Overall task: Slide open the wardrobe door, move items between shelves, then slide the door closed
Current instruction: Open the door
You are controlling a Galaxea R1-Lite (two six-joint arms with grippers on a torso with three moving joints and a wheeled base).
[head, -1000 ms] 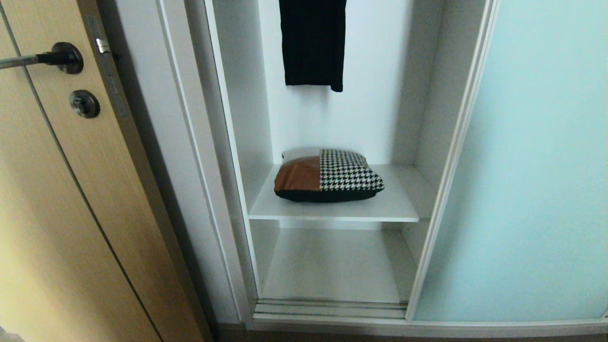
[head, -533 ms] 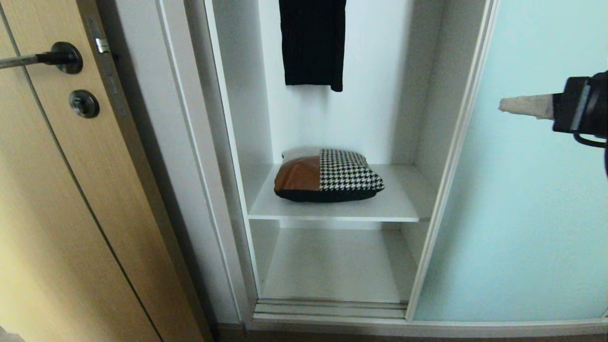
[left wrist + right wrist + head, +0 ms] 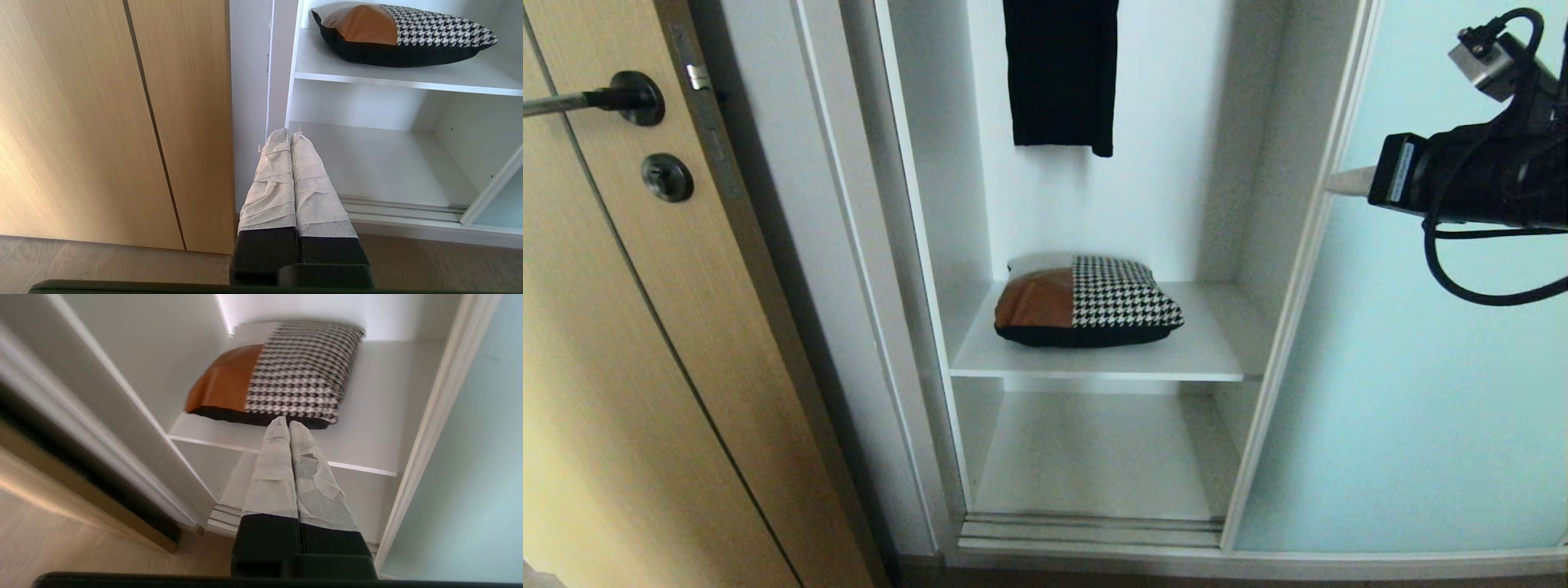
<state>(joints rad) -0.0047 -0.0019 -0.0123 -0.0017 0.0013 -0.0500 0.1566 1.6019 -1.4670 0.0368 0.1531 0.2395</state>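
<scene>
Wardrobe is open: the sliding door (image 3: 1421,367), frosted pale blue-green glass in a thin silver-white frame, sits over to the right, leaving the white compartment exposed. Door's frame edge runs just right of the shelves.

Cushion (image 3: 1086,302) lies flat on the upper shelf (image 3: 1217,351), toward its left-centre, tan leather part to the left, houndstooth part to the right, black back underneath. Lower shelf (image 3: 1094,457) sits below it, w/ the floor track at its front edge. A black garment (image 3: 1062,73) hangs above the cushion, well apart from it. Wood door (image 3: 629,327) w/ black handle stands at far left.

Right gripper (image 3: 1343,181) is up at the right of the head view, in front of the sliding door's frame edge, about level w/ the garment's hem, pointing toward the compartment. Its wrapped fingers (image 3: 282,457) are pressed together, clenched on nothing; in the right wrist view they aim at the cushion's front edge, not touching it.

Left gripper (image 3: 291,134) shows only in the left wrist view, well above the floor, between the wood door and the compartment. Its fingers (image 3: 278,171) are also pressed together, empty.
</scene>
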